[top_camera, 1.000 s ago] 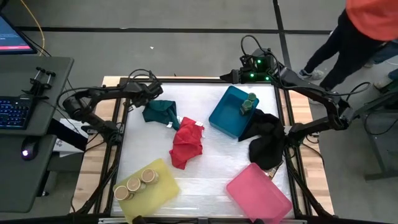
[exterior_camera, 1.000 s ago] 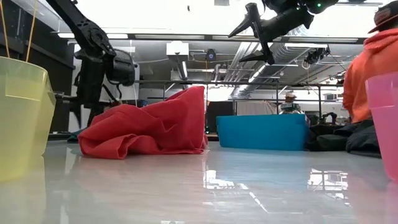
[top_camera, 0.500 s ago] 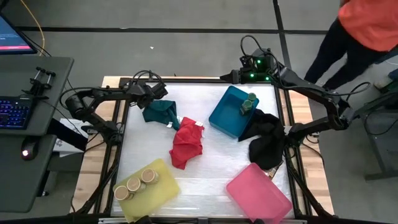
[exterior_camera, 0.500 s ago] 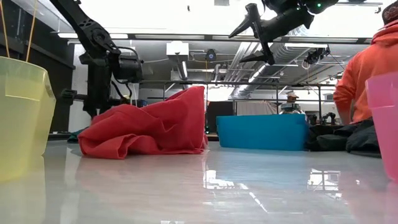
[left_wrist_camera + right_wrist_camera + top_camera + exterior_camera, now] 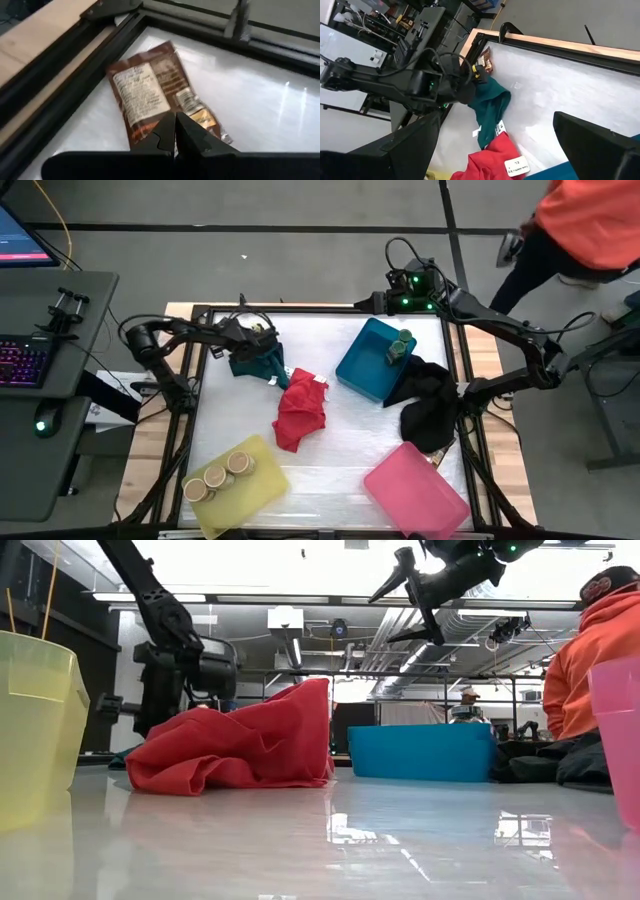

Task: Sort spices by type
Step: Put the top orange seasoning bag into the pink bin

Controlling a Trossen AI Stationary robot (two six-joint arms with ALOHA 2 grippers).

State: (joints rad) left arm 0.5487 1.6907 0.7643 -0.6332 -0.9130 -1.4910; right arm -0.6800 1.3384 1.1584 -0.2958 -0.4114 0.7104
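Here, left gripper [image 5: 175, 131] jaws pressed together above brown packet [image 5: 161, 92]; right gripper [image 5: 408, 595] jaws spread, aloft.

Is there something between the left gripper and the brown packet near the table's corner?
Nothing visible. In the left wrist view, the left gripper, its jaws shut, hangs directly over the flat brown-and-orange spice packet, which lies uncovered on the white table. The green cloth lies beside it.
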